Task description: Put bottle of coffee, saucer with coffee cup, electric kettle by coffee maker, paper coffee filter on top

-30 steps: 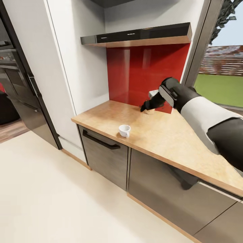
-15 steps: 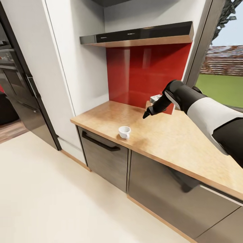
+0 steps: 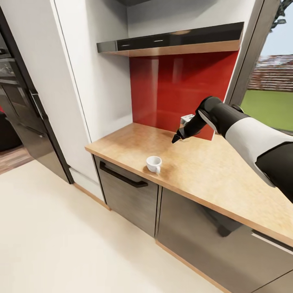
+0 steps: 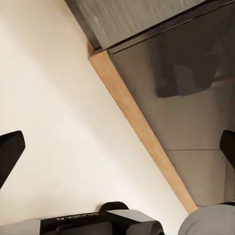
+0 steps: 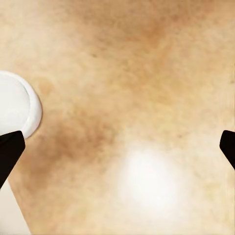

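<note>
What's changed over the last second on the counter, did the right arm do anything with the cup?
The right gripper swung from near the red backsplash out over the countertop, toward the coffee cup, then held. It grasped nothing; its fingers stand wide apart in the right wrist view. The cup stays upright near the counter's front edge; its slight shift in the picture is camera motion.

— What do we see behind the desk (image 3: 211,171)?
— We see a glossy red backsplash (image 3: 175,93) along its far edge, under a dark shelf (image 3: 171,40) with a wooden underside.
— And below its near edge?
— We find grey cabinet fronts, one with a black handle (image 3: 122,179), above a pale floor (image 3: 61,240). A dark oven column (image 3: 20,101) stands beyond its left corner.
</note>
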Robot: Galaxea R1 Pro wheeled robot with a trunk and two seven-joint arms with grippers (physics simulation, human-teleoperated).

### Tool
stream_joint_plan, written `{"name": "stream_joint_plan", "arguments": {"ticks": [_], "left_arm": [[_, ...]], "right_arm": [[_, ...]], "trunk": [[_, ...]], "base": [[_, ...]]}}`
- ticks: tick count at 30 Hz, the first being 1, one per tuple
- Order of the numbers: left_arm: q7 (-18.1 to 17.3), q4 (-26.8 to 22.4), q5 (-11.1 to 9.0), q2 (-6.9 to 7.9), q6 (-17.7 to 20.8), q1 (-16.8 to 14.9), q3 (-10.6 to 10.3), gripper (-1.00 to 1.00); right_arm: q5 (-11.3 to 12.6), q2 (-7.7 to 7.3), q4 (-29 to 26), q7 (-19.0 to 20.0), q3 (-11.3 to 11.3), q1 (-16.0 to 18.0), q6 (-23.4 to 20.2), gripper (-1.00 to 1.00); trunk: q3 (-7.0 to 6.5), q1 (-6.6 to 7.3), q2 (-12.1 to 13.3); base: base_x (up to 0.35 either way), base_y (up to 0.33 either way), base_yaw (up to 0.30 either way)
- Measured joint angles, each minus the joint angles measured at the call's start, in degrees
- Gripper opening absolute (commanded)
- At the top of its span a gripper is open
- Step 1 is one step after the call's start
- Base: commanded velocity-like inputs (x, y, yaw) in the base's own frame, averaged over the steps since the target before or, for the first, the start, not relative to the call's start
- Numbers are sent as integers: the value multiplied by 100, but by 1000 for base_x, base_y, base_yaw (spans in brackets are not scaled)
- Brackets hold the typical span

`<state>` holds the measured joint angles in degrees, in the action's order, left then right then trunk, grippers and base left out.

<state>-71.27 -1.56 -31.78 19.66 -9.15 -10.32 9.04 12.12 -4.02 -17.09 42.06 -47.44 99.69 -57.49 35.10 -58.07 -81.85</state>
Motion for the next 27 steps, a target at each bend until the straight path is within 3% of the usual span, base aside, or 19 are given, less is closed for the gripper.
{"name": "stream_joint_plan", "arguments": {"ticks": [7, 15, 27], "left_arm": [[-1, 1, -5, 3, 0, 0, 0, 100], [0, 1, -1, 3, 1, 0, 0, 100], [0, 0, -3, 3, 1, 0, 0, 100]], "right_arm": [[1, -1, 0, 49, 3, -1, 0, 100], [-1, 10, -3, 411, -5, 0, 3, 100], [-3, 42, 20, 475, 1, -33, 4, 100]], "trunk": [[0, 1, 0], [0, 0, 0], [0, 0, 0]], "base": [[60, 93, 0], [45, 73, 0], [56, 46, 0]]}}
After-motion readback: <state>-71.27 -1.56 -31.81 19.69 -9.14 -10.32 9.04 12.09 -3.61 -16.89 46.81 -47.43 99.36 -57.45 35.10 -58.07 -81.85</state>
